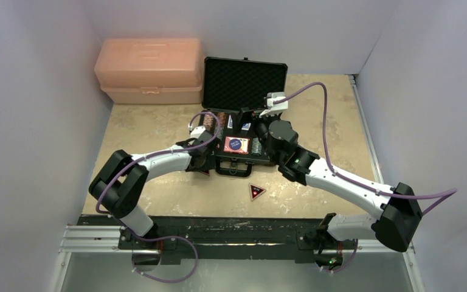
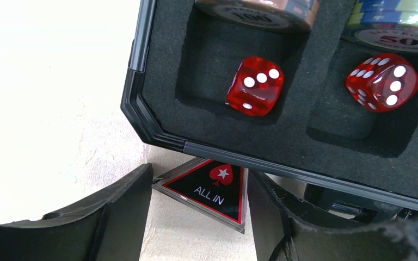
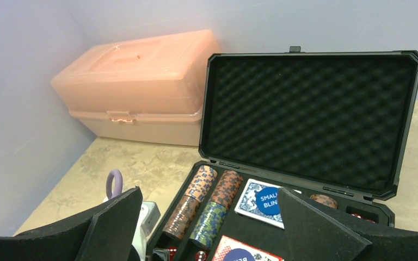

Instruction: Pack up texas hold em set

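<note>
Left wrist view: the left gripper [image 2: 198, 217] is held with its fingers closed on the red ALL IN button [image 2: 209, 187], which is seen lying on the table [image 2: 43, 109] between them, just beside the front edge of the open black case [image 2: 152, 122]. The right gripper [image 3: 215, 231] is held apart over the case, and the chip stacks [image 3: 201, 206] are seen between its fingers.

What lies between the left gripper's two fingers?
A triangular ALL IN button on the table, beside the case, with the left gripper closed on it; the left wrist view shows it.
</note>
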